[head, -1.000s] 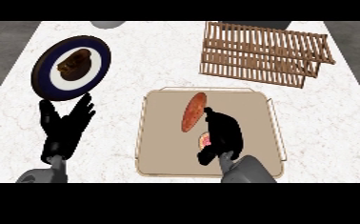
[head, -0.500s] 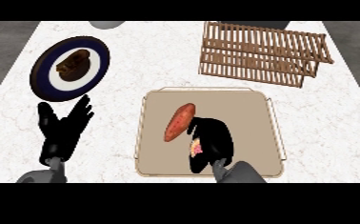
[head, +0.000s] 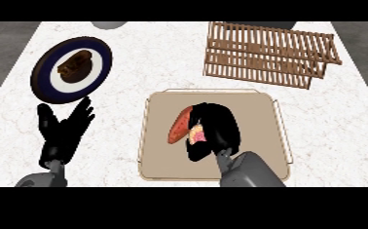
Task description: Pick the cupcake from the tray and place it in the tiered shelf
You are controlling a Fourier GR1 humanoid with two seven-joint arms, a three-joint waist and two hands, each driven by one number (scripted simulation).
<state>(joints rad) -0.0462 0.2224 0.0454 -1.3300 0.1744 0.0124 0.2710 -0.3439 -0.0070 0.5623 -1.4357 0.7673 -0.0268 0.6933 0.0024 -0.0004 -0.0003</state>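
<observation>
Cupcake (head: 188,129) sits on the tray (head: 269,125) with the right hand (head: 212,130) curled round it. Risky bit – it looks tipped sideways, so it could slide out on the way to the tiered shelf (head: 267,55). Left hand (head: 63,130) rests spread – fingers up.

Counter (head: 144,43): I see a white marbled top with faint reddish veins filling most of the view.
Far edge: the counter runs up to the top of the view.
Left corner: grey floor shows beyond the slanting counter edge.
Light: even, soft shadows.
</observation>
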